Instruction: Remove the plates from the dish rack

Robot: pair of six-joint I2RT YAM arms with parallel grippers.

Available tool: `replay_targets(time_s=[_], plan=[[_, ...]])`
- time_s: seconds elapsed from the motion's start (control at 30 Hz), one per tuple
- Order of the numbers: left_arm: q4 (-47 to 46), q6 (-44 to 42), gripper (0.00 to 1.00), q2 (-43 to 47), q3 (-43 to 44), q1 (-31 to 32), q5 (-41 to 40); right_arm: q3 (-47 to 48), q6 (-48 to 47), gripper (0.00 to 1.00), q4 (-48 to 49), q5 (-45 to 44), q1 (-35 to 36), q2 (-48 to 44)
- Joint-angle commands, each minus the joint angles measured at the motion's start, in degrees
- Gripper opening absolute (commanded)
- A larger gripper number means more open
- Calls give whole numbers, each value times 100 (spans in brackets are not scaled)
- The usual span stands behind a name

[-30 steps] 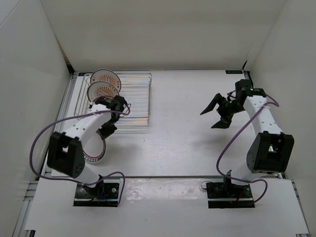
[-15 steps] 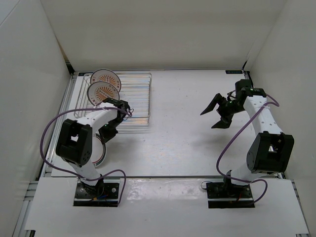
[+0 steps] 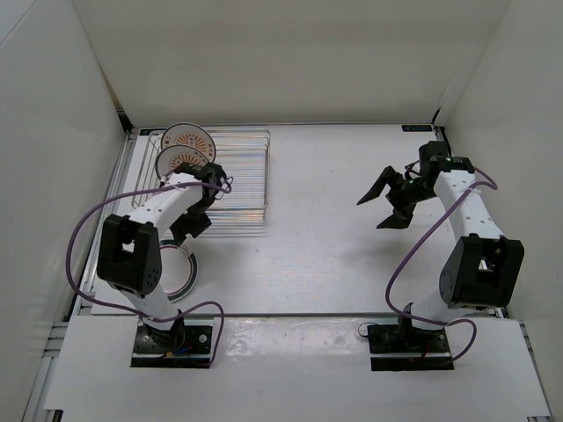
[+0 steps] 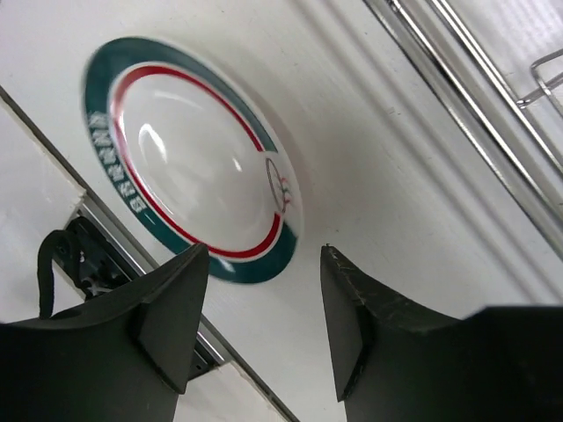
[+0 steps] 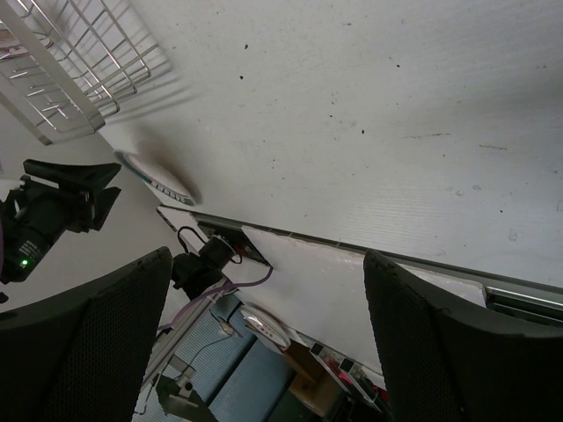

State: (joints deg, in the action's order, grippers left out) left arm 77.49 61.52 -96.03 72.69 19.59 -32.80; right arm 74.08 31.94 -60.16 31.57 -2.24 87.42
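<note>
Top external view, big to small. White table (image 3: 325, 264), dish rack (image 3: 242, 189) lying on its far-left part, wire bars running left to right. Two of the plates upright on edge at the rack's far-left end, one behind the other: rear sunburst plate (image 3: 187, 138), front sunburst plate (image 3: 180, 160), patterned faces turned toward the arms, rims running roughly left-right. Third one, green-rimmed plate (image 3: 179, 271), out of the rack, flat on the table at near-left, partly hidden by the left arm. Left wrist view: same plate (image 4: 189, 158) face up below the fingers, dish rack (image 4: 475, 119) wires at upper right. Left gripper (image 3: 188, 229) at the rack's near-left edge, between the flat plate and the upright pair, jaws partway apart, nothing between them, no contact with the plate visible. Right gripper (image 3: 381, 205) mid-right over bare table, jaws spread wide, holding nothing, well apart from rack and all plates. Key relation for next pick, as a judgement: front sunburst plate just beyond left gripper, toward the far wall; left arm clearly nearer, right arm across the table. Likely needs jaws brought down across the top rim, one finger in front of the face, one behind it, in the gap between the two plates. Risk: knocking the rear plate in that tight-looking gap.
</note>
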Motion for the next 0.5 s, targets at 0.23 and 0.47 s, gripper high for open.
replay_targets(time_s=[0.23,0.47], plan=[[2622,-499,57,682,1420,-491,607,89,-65,90,-13,51,-4,-111],[-266,-1186,64,1603,1798,-1913,3701,62,-39,90,-4,77,4,-102]])
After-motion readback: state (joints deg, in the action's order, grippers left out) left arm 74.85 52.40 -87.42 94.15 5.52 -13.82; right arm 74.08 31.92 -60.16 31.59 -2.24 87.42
